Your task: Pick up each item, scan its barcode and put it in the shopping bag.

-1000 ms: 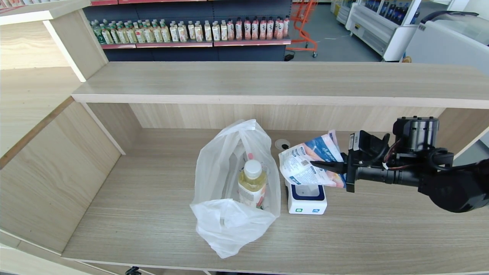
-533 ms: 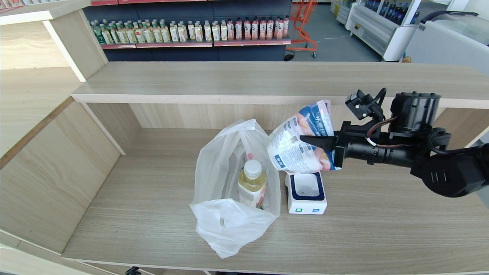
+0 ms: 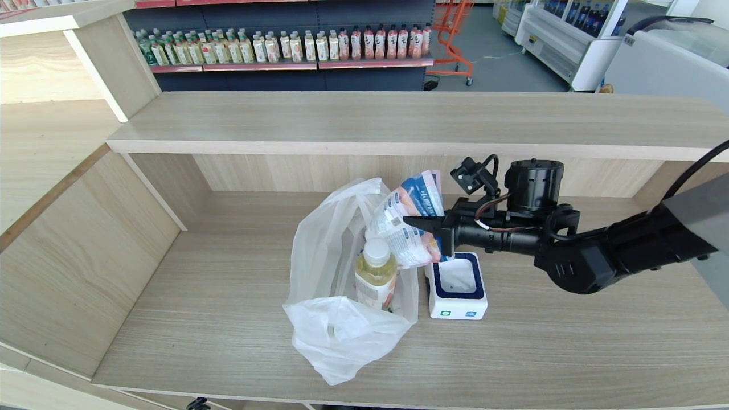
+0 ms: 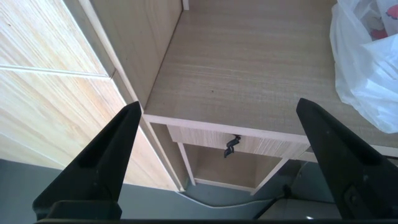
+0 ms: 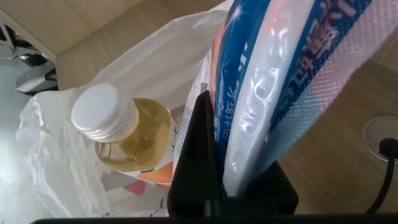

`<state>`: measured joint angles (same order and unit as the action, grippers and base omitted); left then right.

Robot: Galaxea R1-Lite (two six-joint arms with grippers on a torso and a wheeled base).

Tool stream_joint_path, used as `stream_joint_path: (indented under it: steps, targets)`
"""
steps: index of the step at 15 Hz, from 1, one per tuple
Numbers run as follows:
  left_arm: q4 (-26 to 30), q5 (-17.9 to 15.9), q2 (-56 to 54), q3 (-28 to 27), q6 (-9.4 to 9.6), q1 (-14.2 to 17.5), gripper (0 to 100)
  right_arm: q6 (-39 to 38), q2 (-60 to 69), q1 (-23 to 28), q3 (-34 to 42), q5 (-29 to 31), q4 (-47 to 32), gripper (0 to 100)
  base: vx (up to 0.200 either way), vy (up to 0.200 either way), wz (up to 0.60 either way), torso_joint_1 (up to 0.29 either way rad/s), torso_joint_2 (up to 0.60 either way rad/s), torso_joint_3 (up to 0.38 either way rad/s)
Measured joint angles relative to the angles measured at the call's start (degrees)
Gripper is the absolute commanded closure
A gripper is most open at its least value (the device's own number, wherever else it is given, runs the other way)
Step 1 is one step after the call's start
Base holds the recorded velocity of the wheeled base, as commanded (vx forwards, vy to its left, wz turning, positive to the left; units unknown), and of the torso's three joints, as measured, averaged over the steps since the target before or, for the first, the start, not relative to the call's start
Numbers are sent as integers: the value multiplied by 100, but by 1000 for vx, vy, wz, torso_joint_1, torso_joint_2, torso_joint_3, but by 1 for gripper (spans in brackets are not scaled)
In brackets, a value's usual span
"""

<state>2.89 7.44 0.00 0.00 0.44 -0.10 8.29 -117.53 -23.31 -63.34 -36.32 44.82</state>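
Right jaws clenched on snack packet [image 3: 405,219], held tilted at mouth of shopping bag [image 3: 324,250], near bottle [image 3: 376,273] inside. Scanner [image 3: 457,287] just beside bag on worktop [image 3: 569,341]. Left jaws released, empty.

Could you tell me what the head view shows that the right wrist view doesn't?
Head view adds: the white scanner box with a blue-rimmed window. Right wrist view adds: a round grey cable port in the counter. Both share: the translucent white plastic bag, the white-capped bottle of yellow drink inside it, and the blue-and-pink packet held by the right gripper.
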Motion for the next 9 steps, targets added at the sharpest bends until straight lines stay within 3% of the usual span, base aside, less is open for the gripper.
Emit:
stream_joint_path:
  steps: [8, 9]
  targets:
    - [0, 0, 0, 0, 0, 0, 0, 18, -837, -138, -421, -9, 425, 100, 0, 0, 0, 0, 0, 0]
    - [0, -2, 0, 0, 0, 0, 0, 7, -883, -168, -496, -11, 428, 0, 0, 0, 0, 0, 0, 0]
